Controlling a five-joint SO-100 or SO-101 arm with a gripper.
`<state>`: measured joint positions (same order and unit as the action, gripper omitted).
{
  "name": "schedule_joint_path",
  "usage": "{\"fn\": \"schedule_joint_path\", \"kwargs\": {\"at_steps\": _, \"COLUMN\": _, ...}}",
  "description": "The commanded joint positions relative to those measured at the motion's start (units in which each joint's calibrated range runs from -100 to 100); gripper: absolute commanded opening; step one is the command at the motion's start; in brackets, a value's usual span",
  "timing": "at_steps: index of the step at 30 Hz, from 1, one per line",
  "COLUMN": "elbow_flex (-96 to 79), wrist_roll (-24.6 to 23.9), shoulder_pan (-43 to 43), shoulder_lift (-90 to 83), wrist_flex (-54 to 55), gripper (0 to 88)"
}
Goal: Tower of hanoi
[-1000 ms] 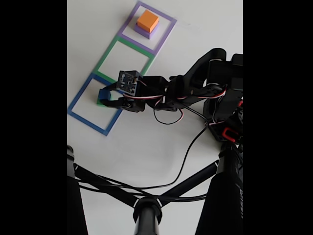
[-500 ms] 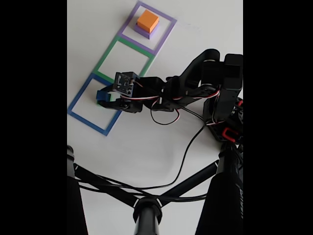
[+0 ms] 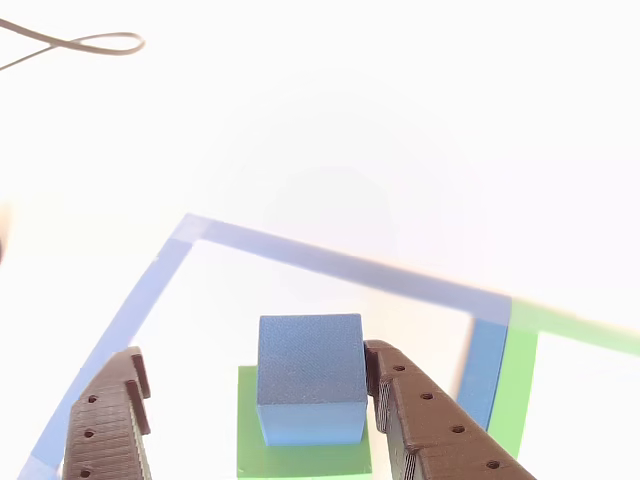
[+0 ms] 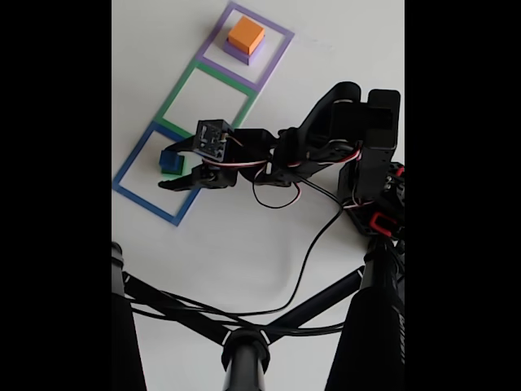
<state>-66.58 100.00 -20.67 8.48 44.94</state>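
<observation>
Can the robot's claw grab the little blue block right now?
Probably yes. The gripper is open, with one finger on each side of the blue block, which sits on the green block. Nothing else stands between them, so closing should catch it.

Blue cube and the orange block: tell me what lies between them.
In the fixed view, between the blue cube and the orange block lies the green tape square, its inside bare.

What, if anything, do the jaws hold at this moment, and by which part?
Nothing is held. The gripper is open: one jaw is at the blue cube's side, the other stands clear, and the cube rests on the green block.
</observation>
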Motion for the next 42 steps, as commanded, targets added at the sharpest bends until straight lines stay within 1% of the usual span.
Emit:
{"fn": "schedule_joint_path", "kwargs": {"at_steps": 1, "elbow_flex": -0.1, "wrist_roll": 0.0, "shoulder_pan": 0.2, "shoulder_lift": -2.2, "wrist_flex": 1.6, "gripper": 27.9}}
{"fn": "schedule_joint_path", "kwargs": {"at_steps": 4, "elbow_flex": -0.2, "wrist_roll": 0.0, "shoulder_pan": 0.2, "shoulder_lift": -5.5, "wrist_flex": 0.6, "gripper": 28.1}}
{"fn": "schedule_joint_path", "kwargs": {"at_steps": 6, "elbow_flex": -0.2, "wrist_roll": 0.0, "shoulder_pan": 0.3, "shoulder_lift": -9.2, "wrist_flex": -2.2, "gripper": 28.1}}
{"fn": "schedule_joint_path", "kwargs": {"at_steps": 8, "elbow_flex": 0.0, "wrist_roll": 0.0, "shoulder_pan": 0.7, "shoulder_lift": -14.1, "wrist_flex": -7.2, "gripper": 28.0}}
{"fn": "schedule_joint_path", "kwargs": {"at_steps": 11, "elbow_flex": 1.0, "wrist_roll": 0.0, "shoulder_pan": 1.8, "shoulder_lift": -23.9, "wrist_flex": -18.4, "gripper": 26.1}}
{"fn": "schedule_joint_path", "kwargs": {"at_steps": 14, "elbow_flex": 3.6, "wrist_roll": 0.0, "shoulder_pan": 3.3, "shoulder_lift": -34.8, "wrist_flex": -33.5, "gripper": 20.9}}
{"fn": "schedule_joint_path", "kwargs": {"at_steps": 17, "elbow_flex": 7.5, "wrist_roll": 0.0, "shoulder_pan": 5.1, "shoulder_lift": -45.5, "wrist_flex": -50.9, "gripper": 10.5}}
{"fn": "schedule_joint_path", "kwargs": {"at_steps": 20, "elbow_flex": 14.5, "wrist_roll": 0.0, "shoulder_pan": 7.4, "shoulder_lift": -53.0, "wrist_flex": -70.2, "gripper": 4.6}}
{"fn": "schedule_joint_path", "kwargs": {"at_steps": 24, "elbow_flex": 29.7, "wrist_roll": 0.0, "shoulder_pan": 11.3, "shoulder_lift": -56.2, "wrist_flex": -95.9, "gripper": 1.8}}
{"fn": "schedule_joint_path", "kwargs": {"at_steps": 28, "elbow_flex": 44.0, "wrist_roll": 0.0, "shoulder_pan": 14.9, "shoulder_lift": -55.0, "wrist_flex": -113.0, "gripper": 0.9}}
{"fn": "schedule_joint_path", "kwargs": {"at_steps": 30, "elbow_flex": 49.7, "wrist_roll": 0.0, "shoulder_pan": 16.9, "shoulder_lift": -54.5, "wrist_flex": -119.2, "gripper": 0.9}}
{"fn": "schedule_joint_path", "kwargs": {"at_steps": 34, "elbow_flex": 58.1, "wrist_roll": 0.0, "shoulder_pan": 20.5, "shoulder_lift": -53.7, "wrist_flex": -127.8, "gripper": 1.2}}
{"fn": "schedule_joint_path", "kwargs": {"at_steps": 38, "elbow_flex": 61.2, "wrist_roll": 0.0, "shoulder_pan": 23.9, "shoulder_lift": -54.9, "wrist_flex": -133.9, "gripper": 1.3}}
{"fn": "schedule_joint_path", "kwargs": {"at_steps": 42, "elbow_flex": 63.2, "wrist_roll": 0.0, "shoulder_pan": 28.2, "shoulder_lift": -57.5, "wrist_flex": -137.0, "gripper": 1.6}}
